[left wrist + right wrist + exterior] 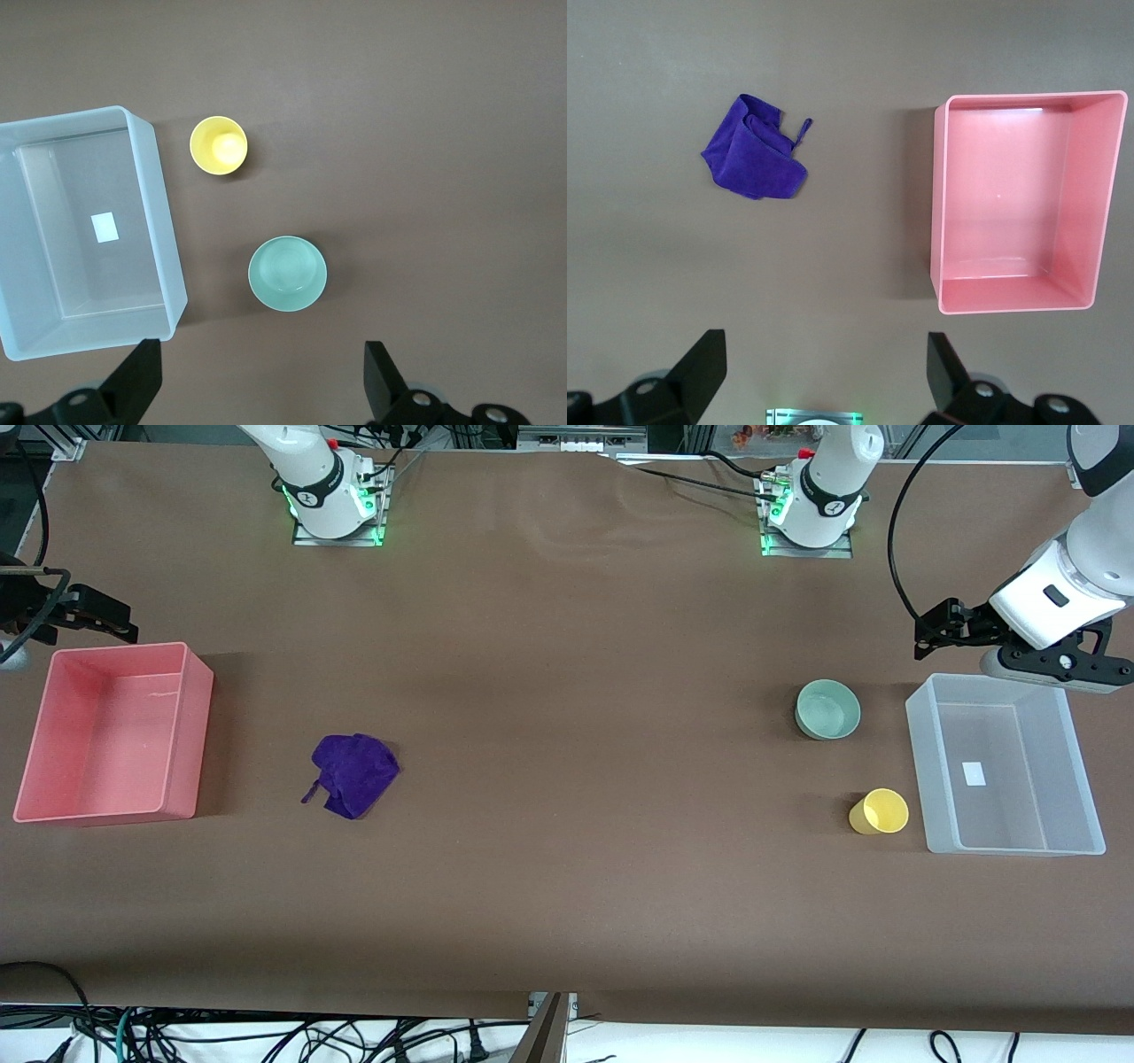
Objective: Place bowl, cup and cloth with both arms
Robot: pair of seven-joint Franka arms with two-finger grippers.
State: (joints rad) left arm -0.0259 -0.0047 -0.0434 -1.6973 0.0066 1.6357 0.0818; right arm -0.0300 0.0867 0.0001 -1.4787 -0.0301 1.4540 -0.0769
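Brown table (567, 646). Near the clear bin (1005, 841): bowl (827, 708), cup (879, 811), within left gripper (935, 633) reach, fingers spread, empty, above. Purple cloth (353, 773) toward pink bin (115, 806); right gripper (97, 615) released above, poised.

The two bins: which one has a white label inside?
The clear bin, beside the cup and bowl; the pink bin has none.
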